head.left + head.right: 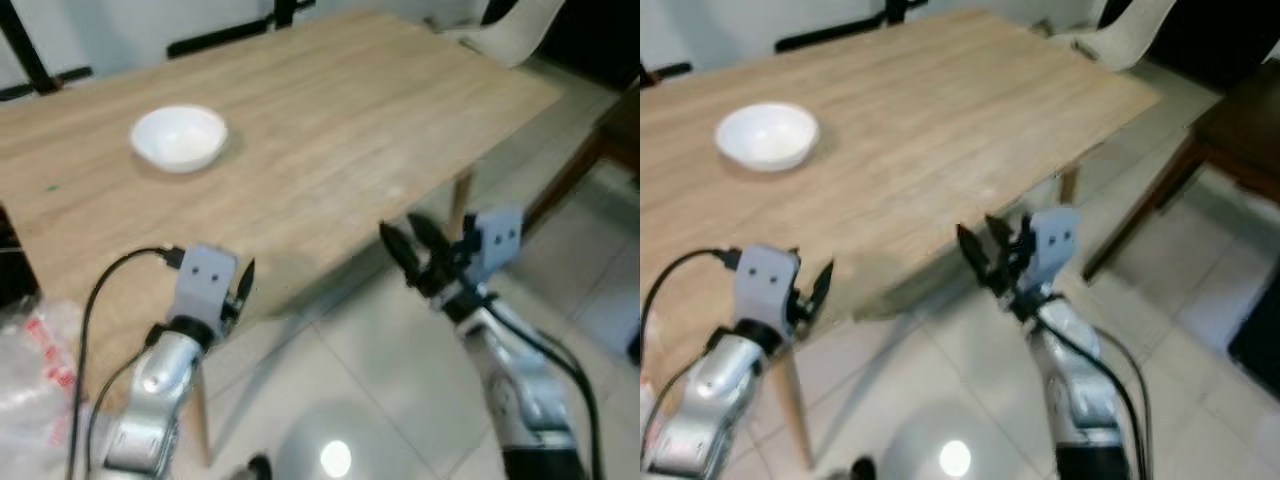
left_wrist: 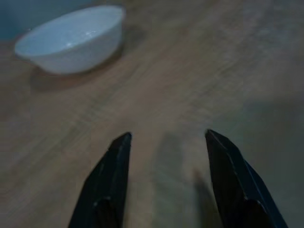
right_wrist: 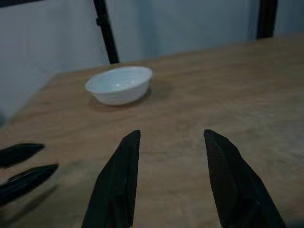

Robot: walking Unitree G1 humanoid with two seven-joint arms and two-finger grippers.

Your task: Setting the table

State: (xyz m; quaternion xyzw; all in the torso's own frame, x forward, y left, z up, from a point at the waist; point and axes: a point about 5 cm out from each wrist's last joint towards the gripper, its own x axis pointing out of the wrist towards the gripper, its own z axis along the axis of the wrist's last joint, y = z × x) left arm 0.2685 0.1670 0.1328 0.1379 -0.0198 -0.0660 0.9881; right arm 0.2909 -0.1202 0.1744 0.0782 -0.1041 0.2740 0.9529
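We record one white bowl (image 1: 179, 137): small, round, shallow, plain glazed, with a smooth rim and no pattern that we can see. We find it upright, mouth upward, and apparently empty inside. It rests directly on the light wooden table (image 1: 340, 130), on the far-left part of the top, well in from the near edge and nearer the table's far edge. We see nothing touching it.

head: high, down on table (image 1: 330, 130) | wrists: low, share bowl (image 3: 119, 84)
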